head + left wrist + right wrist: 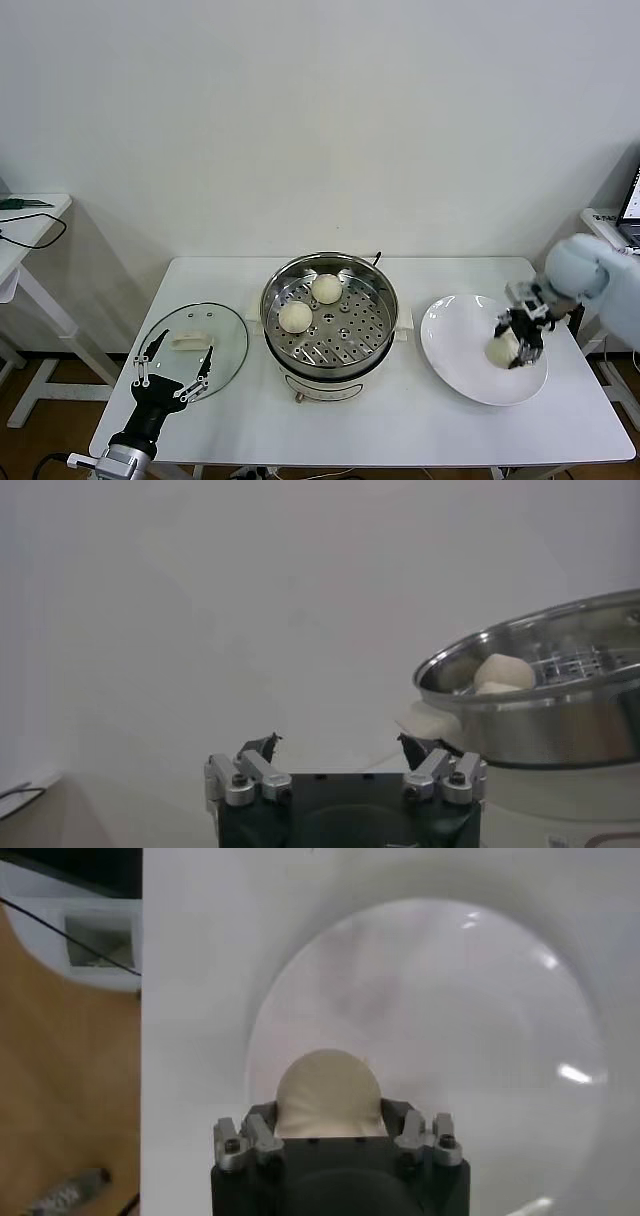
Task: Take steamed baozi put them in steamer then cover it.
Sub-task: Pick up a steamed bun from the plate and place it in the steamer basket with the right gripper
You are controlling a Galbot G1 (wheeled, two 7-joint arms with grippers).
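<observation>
The right gripper [519, 341] is clamped on a bun [328, 1093] over the plate [455, 350], near the table's [400, 430] right edge. Open tabletop separates plate and steamer [290, 285], which holds two buns [295, 316] on its tray. The left gripper [172, 372], jaws spread, hovers over the lid [225, 335] at the front-left corner.

Bright, even light fills the room; shadows on the worktop [400, 420] are soft and faint. The steamer [330, 310] rim gleams with small highlights, and the plate [520, 998] carries a few glare spots. The left wrist view looks hazy, washed pale; the plate is slightly soft.
</observation>
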